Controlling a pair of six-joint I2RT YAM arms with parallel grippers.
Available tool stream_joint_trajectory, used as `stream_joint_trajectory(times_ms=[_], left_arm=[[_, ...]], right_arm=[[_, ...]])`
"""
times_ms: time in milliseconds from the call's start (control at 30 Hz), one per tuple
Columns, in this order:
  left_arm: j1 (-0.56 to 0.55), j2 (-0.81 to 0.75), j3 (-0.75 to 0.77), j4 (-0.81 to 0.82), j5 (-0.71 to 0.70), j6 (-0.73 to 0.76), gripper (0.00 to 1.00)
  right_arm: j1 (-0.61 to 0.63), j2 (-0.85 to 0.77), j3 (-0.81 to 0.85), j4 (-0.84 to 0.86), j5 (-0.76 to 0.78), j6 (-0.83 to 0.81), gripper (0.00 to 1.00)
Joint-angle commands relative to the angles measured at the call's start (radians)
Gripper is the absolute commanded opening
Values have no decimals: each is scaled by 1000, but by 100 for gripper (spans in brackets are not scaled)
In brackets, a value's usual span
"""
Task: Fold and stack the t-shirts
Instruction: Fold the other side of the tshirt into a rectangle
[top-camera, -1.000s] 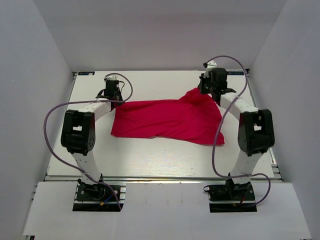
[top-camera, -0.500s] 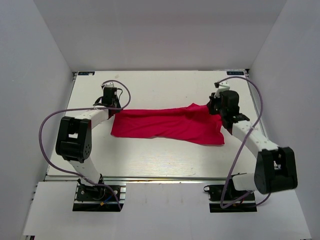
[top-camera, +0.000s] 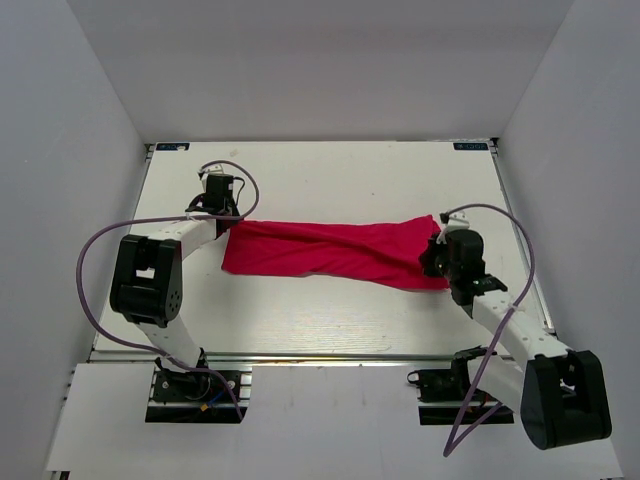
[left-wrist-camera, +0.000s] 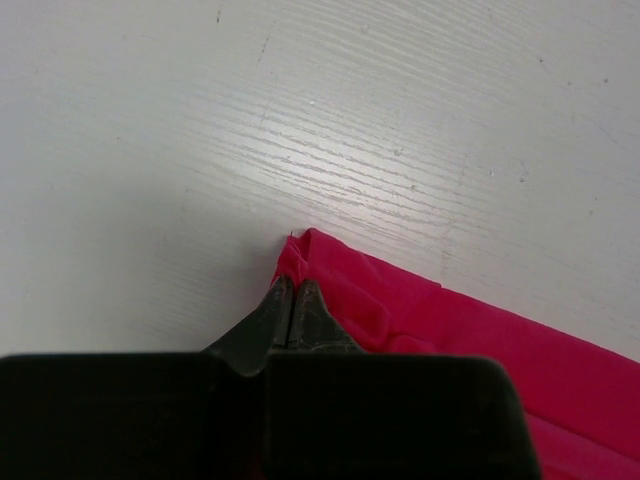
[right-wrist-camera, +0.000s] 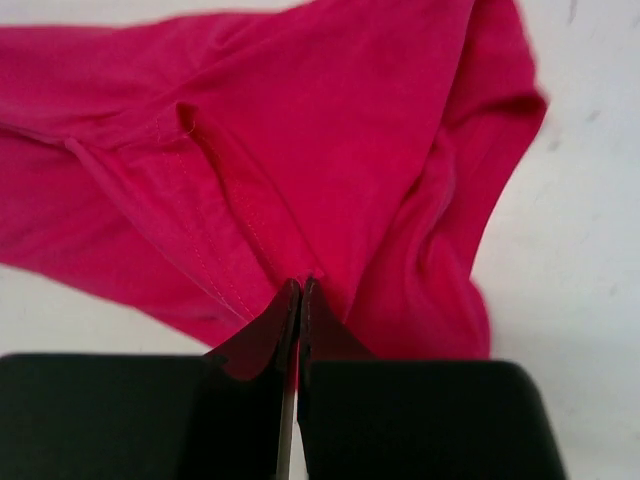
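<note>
**Left gripper** (left-wrist-camera: 293, 286): black two-finger tool, jaws pressed together. It pinches the very corner of the bright crimson-pink, plain short-sleeved cloth t-shirt (top-camera: 330, 250), with only a sliver of fabric between the tips. It sits low over the white wood-grain table (top-camera: 330, 180), toward its left edge.

**Right gripper** (right-wrist-camera: 298, 287): same type, jaws likewise closed. It grips a raised fold of the t-shirt just beside a stitched seam (right-wrist-camera: 212, 250), and loose cloth sags to the right of the grip. It is positioned toward the table's right edge.

**T-shirt:** lies as a long, narrow band across the middle of the table, drawn between the two grips. Its far edge is fairly straight, while its near edge is wavy and thicker at the right end. The neck tag is not visible.

**Step, as judged:** a lengthwise fold, not yet flattened, with no stack begun.

**Hazards, as judged:**
- The left corner could slip free, because the pinch is shallow and sideways tension acts directly on it.
- The fold could skew if one arm pulls harder or lower than the other.
- The right end could bunch, because slack fabric could tuck under itself when laid down.
- Layers could separate if the right grip holds only the top one; how many it holds cannot be told.
</note>
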Motion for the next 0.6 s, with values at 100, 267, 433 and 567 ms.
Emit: stream_joint_trajectory(times_ms=[100,267,433,567], left_arm=[[15,0,27,-41,-9,-38,0],[15,-9,40,-128,-21,-79,78],[15,-68,148,-306,-165,-115,100],[15,-104,188,-329,-106,-104,100]], right_arm=[[-1,-109,-133,17,-103,128,5],[1,-127,-126,-46,-143,153,57],[1,-173,-11,-138,-87,104,78],[1,-148,63,-118,-111,85,80]])
